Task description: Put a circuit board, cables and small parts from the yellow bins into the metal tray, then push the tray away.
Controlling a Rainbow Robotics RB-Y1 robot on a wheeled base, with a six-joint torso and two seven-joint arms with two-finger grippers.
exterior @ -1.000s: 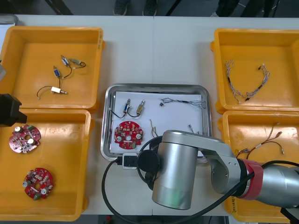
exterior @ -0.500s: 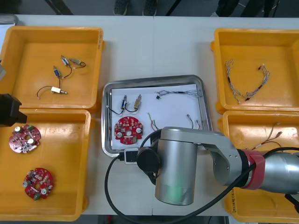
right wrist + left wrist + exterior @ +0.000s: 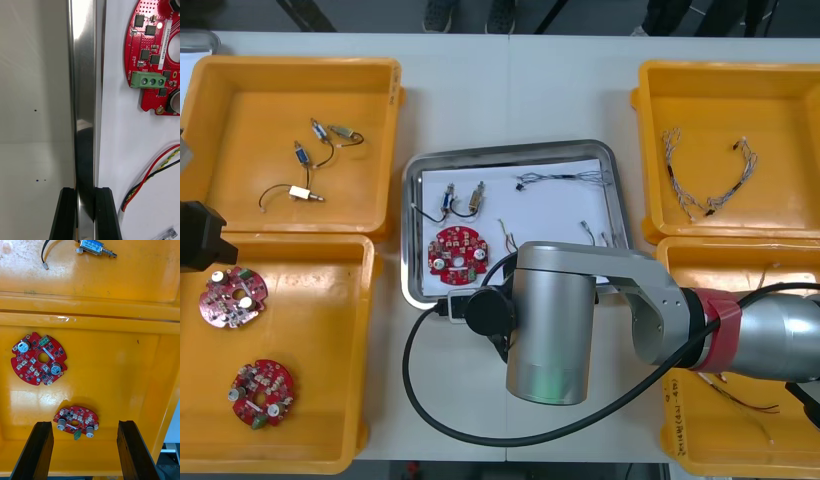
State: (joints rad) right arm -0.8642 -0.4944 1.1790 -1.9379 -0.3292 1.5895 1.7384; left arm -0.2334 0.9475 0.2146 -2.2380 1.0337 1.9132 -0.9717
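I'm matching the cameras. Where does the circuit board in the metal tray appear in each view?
Front view: the circuit board lies in the metal tray's near-left corner.
Right wrist view: the circuit board lies beyond the right gripper, shut on the tray's rim.
Left wrist view: not in it; the open left gripper hangs over two other boards in a yellow bin.
Shared landmark: the tray's rim.

We find the metal tray (image 3: 550, 218), white inside, between the yellow bins (image 3: 240, 110); in it lie a red circuit board (image 3: 457, 251), cables (image 3: 565, 180) and small metal parts (image 3: 463, 198).
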